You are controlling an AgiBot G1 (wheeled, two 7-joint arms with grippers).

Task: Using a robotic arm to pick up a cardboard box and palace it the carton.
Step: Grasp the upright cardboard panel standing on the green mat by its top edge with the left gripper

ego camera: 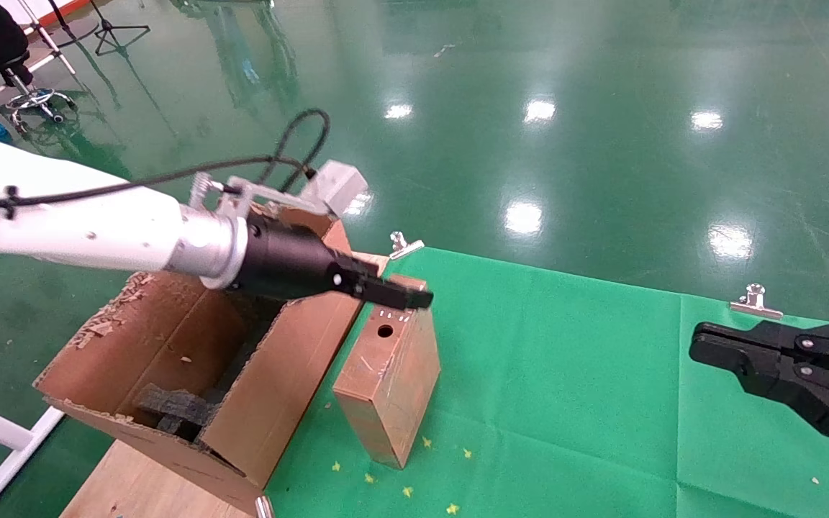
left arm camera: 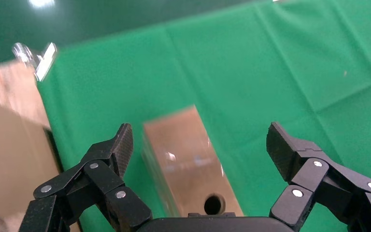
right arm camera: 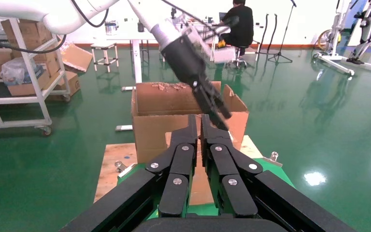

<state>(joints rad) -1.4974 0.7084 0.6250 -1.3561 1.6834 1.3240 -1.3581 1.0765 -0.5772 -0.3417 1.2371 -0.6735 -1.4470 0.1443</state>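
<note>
While the left hand (left arm camera: 200,145) hung spread above the cardboard box (ego camera: 388,374), unlifted, beside the carton (ego camera: 170,345), descent and closure remained; right hand (right arm camera: 200,130) sat closed, parked.

A cardboard box (ego camera: 388,374) stands upright on the cloth-covered table (ego camera: 573,403), just right of the open carton (ego camera: 191,360), which rests on a wooden board (ego camera: 134,482) at the table's left edge with foam blocks (ego camera: 173,410) inside. The robotic arm (ego camera: 98,226) reaches in from the left above the carton, its gripper (ego camera: 414,296) over the box's top end. The right gripper (ego camera: 702,350) hangs above the table's right side, well apart from the box
</note>
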